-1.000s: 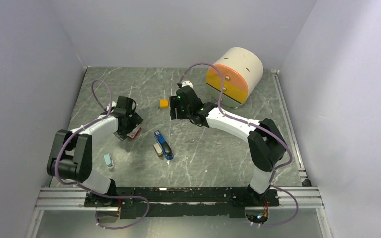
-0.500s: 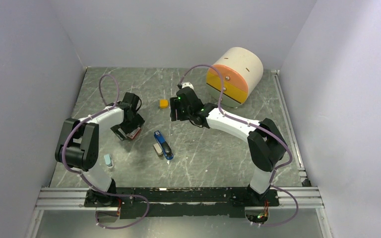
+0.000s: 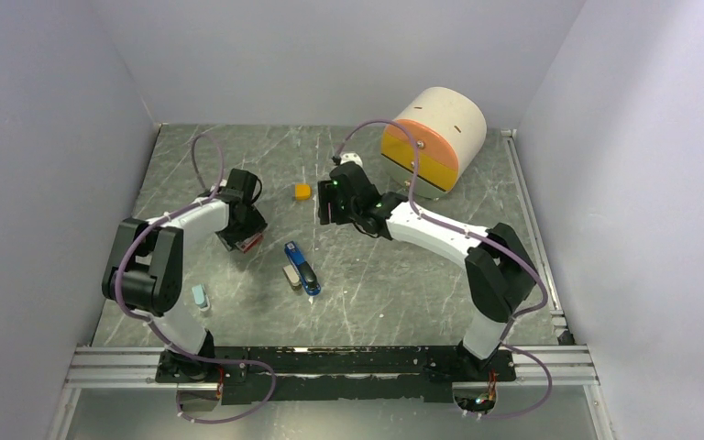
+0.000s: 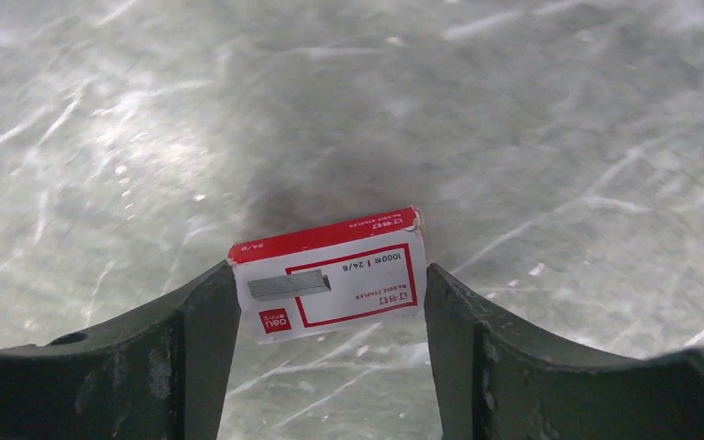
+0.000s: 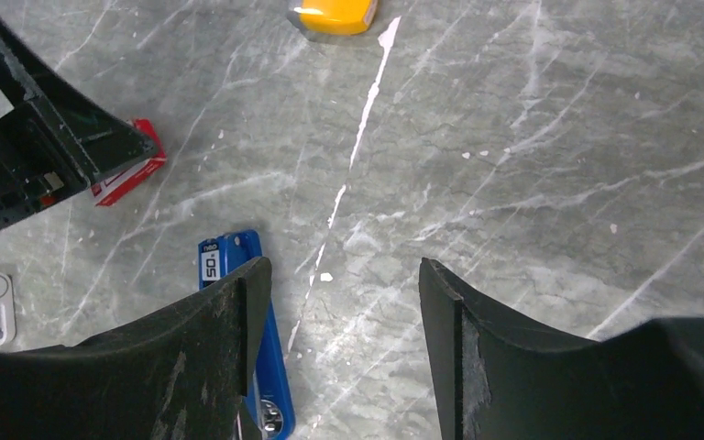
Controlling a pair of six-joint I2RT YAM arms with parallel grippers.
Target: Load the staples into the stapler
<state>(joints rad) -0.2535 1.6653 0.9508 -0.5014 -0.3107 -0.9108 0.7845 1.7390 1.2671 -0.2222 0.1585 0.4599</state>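
The left gripper (image 4: 332,271) is lowered over the staple box (image 4: 335,275), a red-and-white carton lying flat on the surface (image 4: 532,110). Its jaws pinch the box, one inner face against each short end, with no gap visible on either side. In the top view this gripper (image 3: 247,237) sits left of the stapler (image 3: 302,268).

The right gripper (image 5: 344,275) hovers above the bare surface with its jaws spread and nothing between them.

The stapler is blue and lies near the centre of the surface. The staples (image 3: 291,276), a small grey block, lie just beside it on its left, apart from both grippers. The right wrist view shows the stapler (image 5: 270,380); the staples cannot be made out there.

An orange-yellow block (image 3: 302,192) lies farther back. A cylinder (image 3: 433,137) with an orange and yellow face rests at the far right. A small pale blue item (image 3: 200,296) lies near the left arm's base.
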